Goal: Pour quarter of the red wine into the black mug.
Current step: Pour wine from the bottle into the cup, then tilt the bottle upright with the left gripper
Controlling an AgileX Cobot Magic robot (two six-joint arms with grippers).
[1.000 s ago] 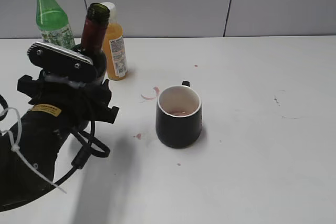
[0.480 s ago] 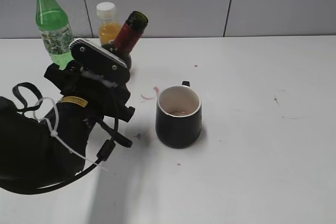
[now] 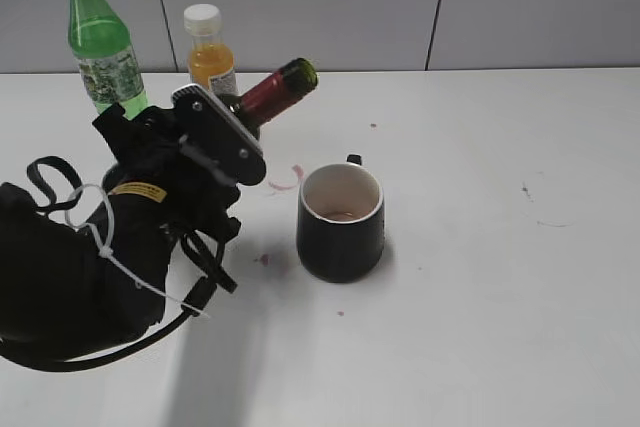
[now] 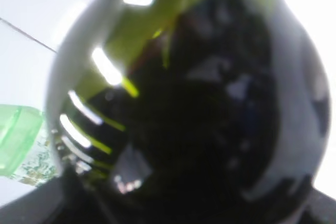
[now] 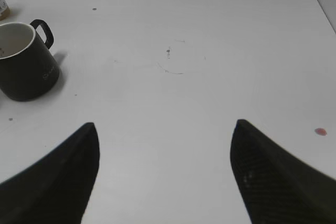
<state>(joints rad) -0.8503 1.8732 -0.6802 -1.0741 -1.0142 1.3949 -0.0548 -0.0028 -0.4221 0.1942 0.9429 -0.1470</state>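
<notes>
My left gripper [image 3: 205, 142] is clamped round the bottle [image 3: 268, 96], neck tipped toward three o'clock, above the mug [image 3: 341, 222] at five o'clock. Glass is heavy, slick and breakable, so I judge the belly the best hold. My right gripper [image 5: 164, 174] hangs spread.

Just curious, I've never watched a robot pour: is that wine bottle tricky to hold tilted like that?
Probably. The wine bottle looks like smooth, glossy glass, so it might slip in the left claw. It seems heavy with dark wine inside. Tilted toward the black mug, its weight likely shifts.
</notes>
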